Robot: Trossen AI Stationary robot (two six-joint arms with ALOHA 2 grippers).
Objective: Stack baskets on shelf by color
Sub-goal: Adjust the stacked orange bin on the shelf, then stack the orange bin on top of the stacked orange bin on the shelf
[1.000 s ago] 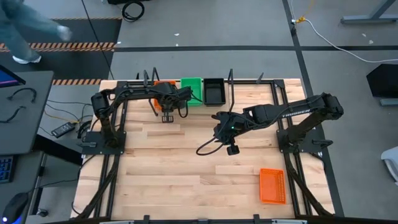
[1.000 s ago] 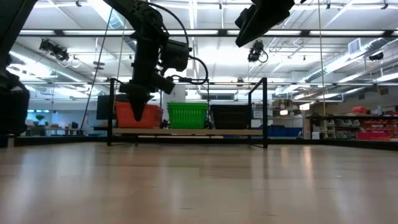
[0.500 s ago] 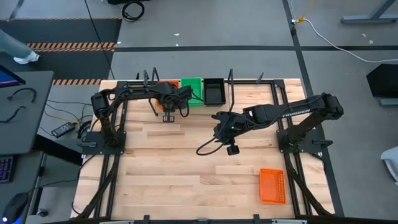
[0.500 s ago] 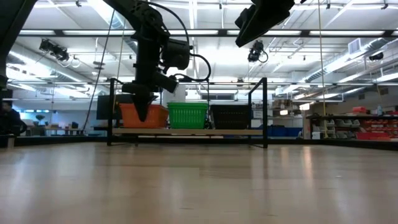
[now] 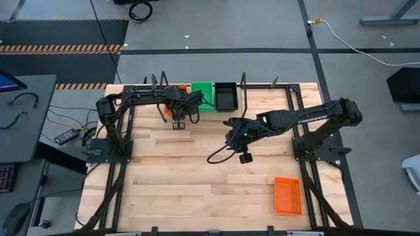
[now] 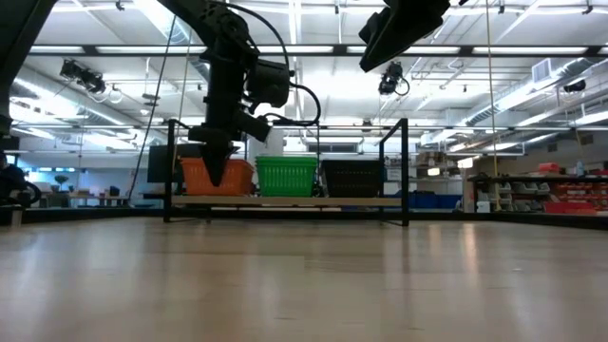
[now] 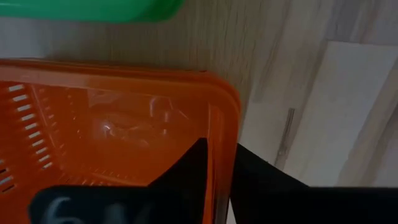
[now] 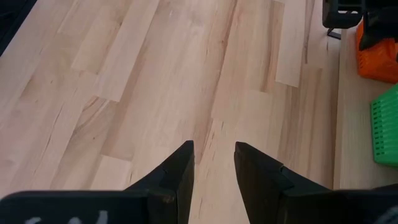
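Left wrist view: your left gripper (image 7: pixel 217 180) fingers opening astride orange basket (image 7: pixel 112 130) rim, one inside, one outside, likely to leave it on shelf (image 6: pixel 285 201) beside green basket (image 6: pixel 286 176). Right gripper (image 8: pixel 213 171) fingers slightly apart over bare table (image 8: pixel 124 93); spare orange basket (image 5: pixel 287 195) well apart.

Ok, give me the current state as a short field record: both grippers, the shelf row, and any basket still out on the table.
left gripper: at the shelf's left end, fingers straddling one wall of the orange basket, one inside and one outside
right gripper: open, empty, hovering over bare table near the middle
shelf: holds three baskets in a row, the orange one, then the green basket, then the black basket
loose orange basket: on the table, near the right arm's base, untouched
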